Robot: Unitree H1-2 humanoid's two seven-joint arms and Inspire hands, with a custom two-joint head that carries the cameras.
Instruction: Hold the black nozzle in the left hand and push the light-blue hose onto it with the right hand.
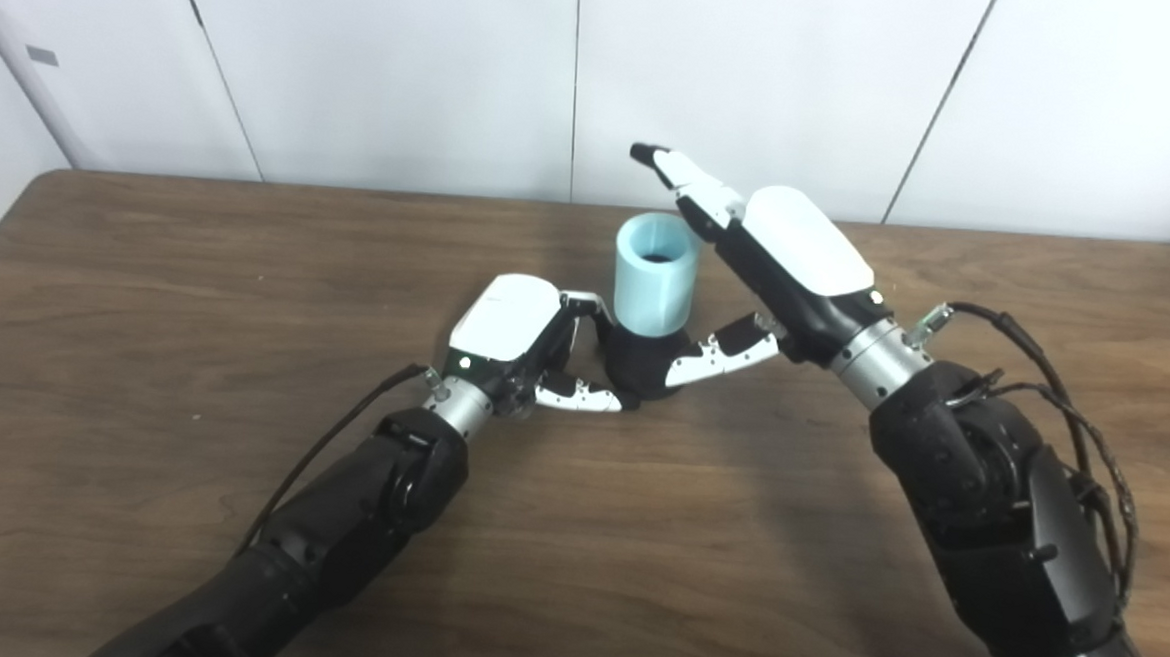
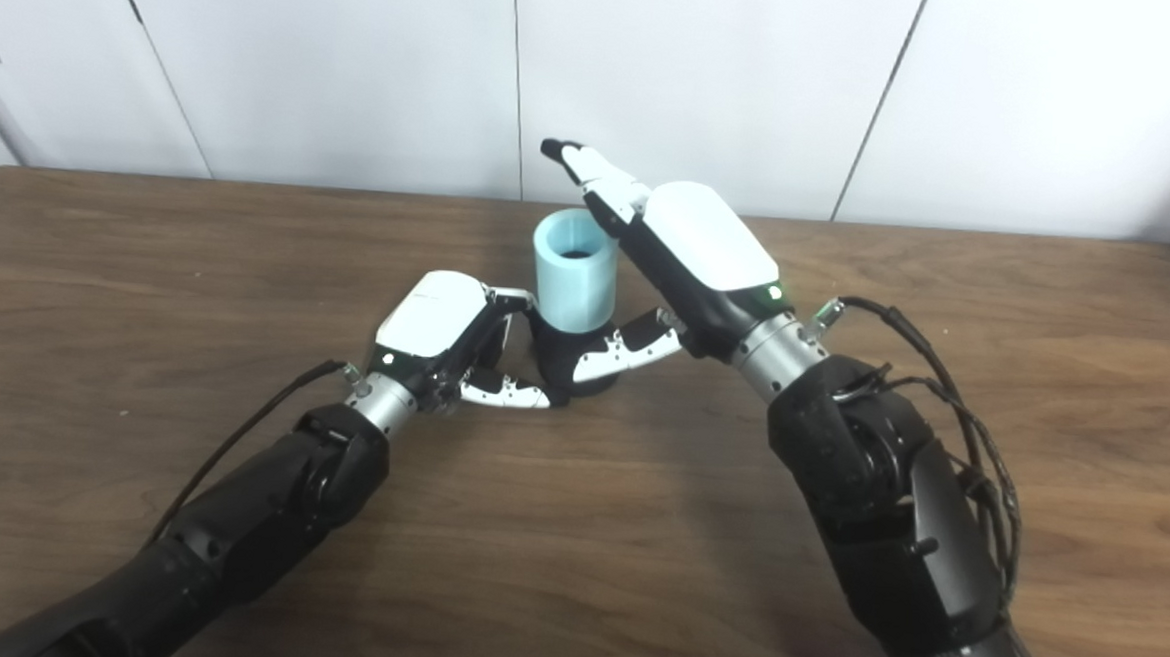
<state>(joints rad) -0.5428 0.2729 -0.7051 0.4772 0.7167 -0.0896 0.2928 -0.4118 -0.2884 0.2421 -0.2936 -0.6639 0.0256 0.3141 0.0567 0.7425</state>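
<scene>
The black nozzle (image 1: 640, 368) stands upright on the table, and the light-blue hose (image 1: 655, 282), a short wide tube, sits on top of it with its open end up. My left hand (image 1: 510, 333) is at the nozzle's left side, with fingers curled behind its base and the thumb lying in front, closed on it. My right hand (image 1: 799, 258) is open to the right of the hose. Its fingers stretch up and past the hose's far rim without gripping it. Its thumb (image 1: 726, 359) rests against the nozzle's right side.
The brown wooden table (image 1: 197, 278) spreads wide on both sides of the hands. A white panelled wall runs along its far edge. Black cables hang off my right forearm (image 1: 997, 490).
</scene>
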